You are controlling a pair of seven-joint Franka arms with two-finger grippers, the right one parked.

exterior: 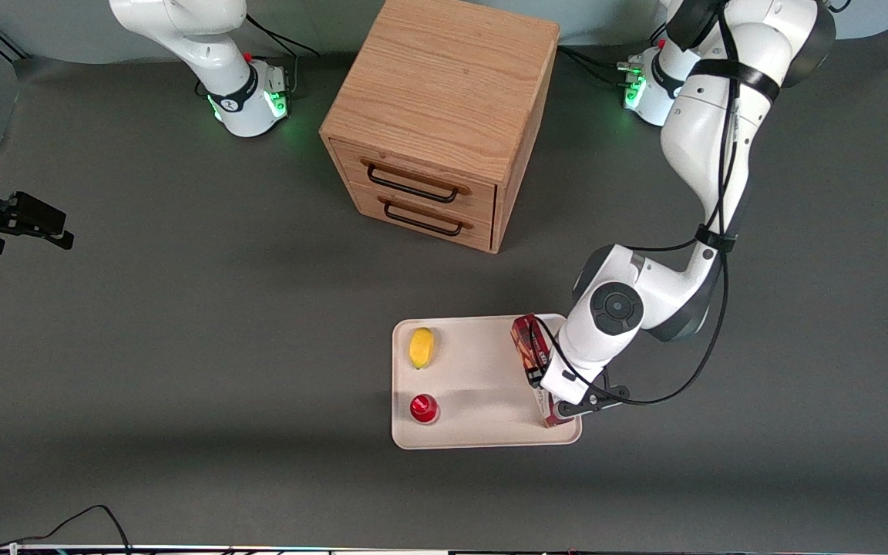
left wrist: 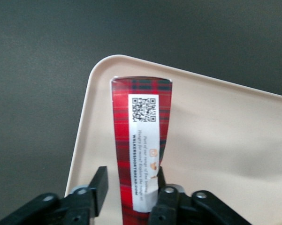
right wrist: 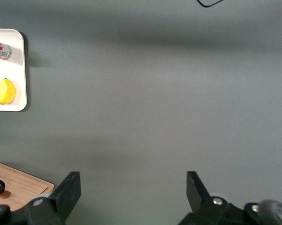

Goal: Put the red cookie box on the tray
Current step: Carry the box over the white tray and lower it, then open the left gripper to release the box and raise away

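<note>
The red cookie box (exterior: pixel 527 347) (left wrist: pixel 141 140) rests on its narrow side on the cream tray (exterior: pixel 482 378) (left wrist: pixel 216 140), along the tray's edge at the working arm's end. It is dark-red tartan with a white QR label facing the wrist camera. My left gripper (exterior: pixel 553 391) (left wrist: pixel 130 177) straddles the box near its middle. It is open: one finger (left wrist: pixel 99 183) stands clear of the box with tray showing in the gap, and the other finger (left wrist: pixel 161 180) is against the box's side.
A yellow lemon (exterior: pixel 422 347) and a small round red object (exterior: pixel 423 408) sit on the tray toward the parked arm's end. A wooden two-drawer cabinet (exterior: pixel 436 116) stands farther from the front camera than the tray. Dark grey mat surrounds the tray.
</note>
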